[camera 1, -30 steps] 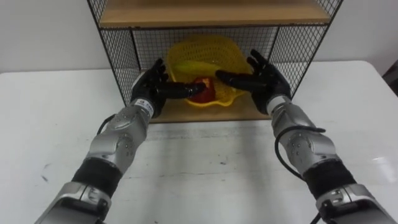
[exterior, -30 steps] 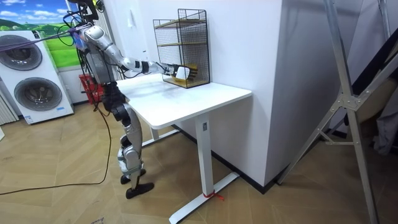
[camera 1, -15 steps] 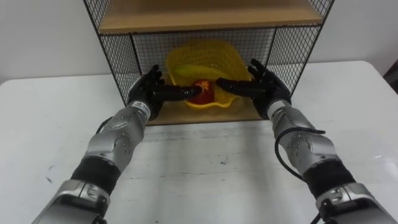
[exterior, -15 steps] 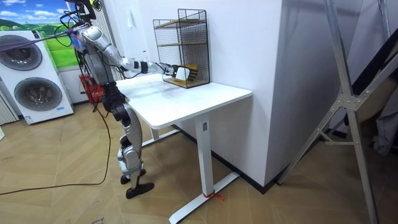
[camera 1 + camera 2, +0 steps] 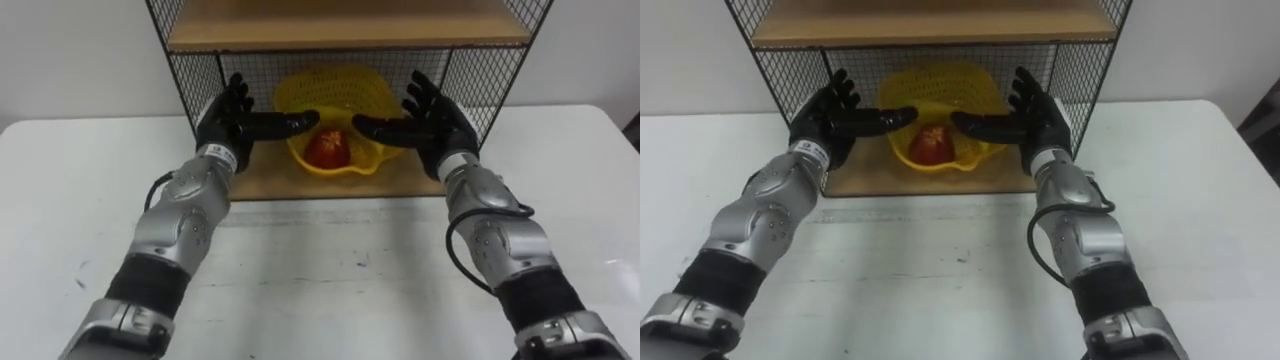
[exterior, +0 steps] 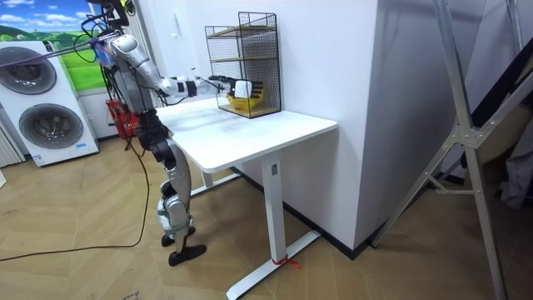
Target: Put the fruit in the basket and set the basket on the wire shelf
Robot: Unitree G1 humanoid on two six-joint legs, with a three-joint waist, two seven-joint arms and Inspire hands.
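Note:
A yellow mesh basket (image 5: 340,100) sits on the bottom wooden board of the wire shelf (image 5: 200,75), with a red fruit (image 5: 327,150) inside it. My left hand (image 5: 232,118) hovers open at the shelf's left front, thumb straight and pointing right, above the basket's left rim. My right hand (image 5: 430,118) is open at the right front, thumb pointing left. Both hands are apart from the basket. In the right eye view the basket (image 5: 940,95) lies between my left hand (image 5: 828,112) and right hand (image 5: 1032,110). In the room view I stand at the white table, arms stretched to the shelf (image 6: 246,62).
The wire shelf has mesh sides and an upper wooden board (image 5: 340,22) just above my hands. The white table (image 5: 330,270) spreads in front of the shelf. In the room view, washing machines (image 6: 46,104) stand at the room view's left.
Both hands have risen, drawing back a little from the basket's rim. The basket still rests on the bottom board by itself.

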